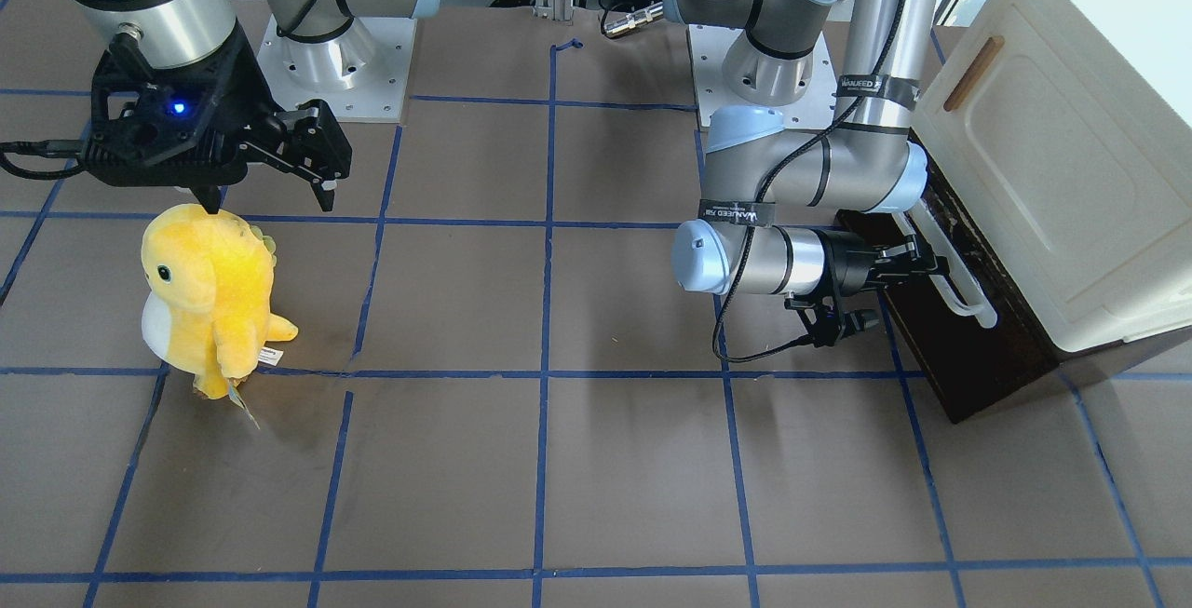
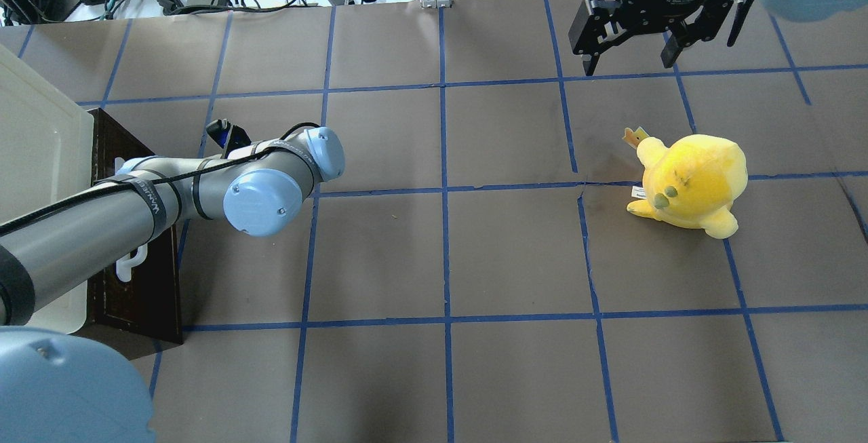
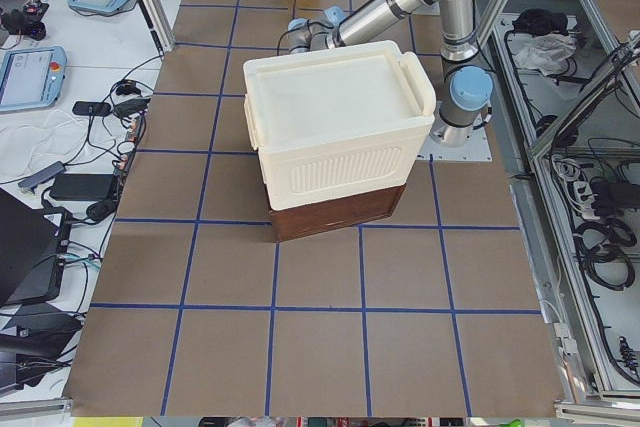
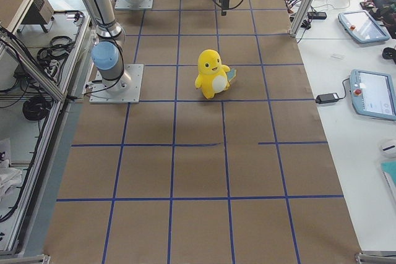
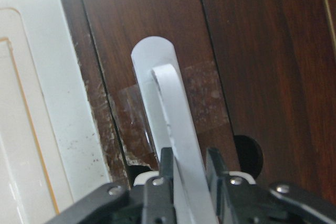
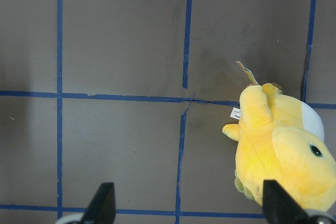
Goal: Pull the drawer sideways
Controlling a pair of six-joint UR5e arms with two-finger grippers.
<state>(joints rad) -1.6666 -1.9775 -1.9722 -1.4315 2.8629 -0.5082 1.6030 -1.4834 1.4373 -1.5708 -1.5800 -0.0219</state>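
In the front-facing view the drawer (image 1: 968, 366) lies at 3 o'clock, a dark brown wooden slab under a cream-white cabinet (image 1: 1052, 180) with moulded panels and a small brown wooden handle (image 1: 973, 74). A glossy, rounded white bar handle (image 1: 964, 296) runs along the drawer front, and the left gripper (image 1: 931, 265) meets it sideways. A black strap (image 1: 738, 214) on that arm carries white lettering that seems to read "WANJEED". At 9 o'clock stands a fuzzy yellow plush toy (image 1: 209, 296) with a white belly. The right gripper (image 1: 270, 203) hangs in the air at 10 o'clock, a blue light on its black body.

From overhead, the left arm hides much of the drawer at 9 o'clock. At 1 o'clock the right gripper's fingers are spread wide around nothing, and the white print on its body includes "Adaptive". The table (image 2: 515, 375) is a matte brown sheet gridded with blue tape.

From the left end, the cabinet fills the centre, with a ribbed side, rounded corners and a brown base beneath. The drawer front faces away.

From the right end, the toy stands near 12 o'clock.

The left wrist camera shows the fingers (image 5: 167, 169) clamped narrowly on the white bar handle, against grained, scuffed brown wood with a clear tape patch.

The right wrist camera shows two fingertips (image 6: 103, 203) far apart at 7 and 5 o'clock. The toy is at 4 o'clock, and its white tag is too small to read.
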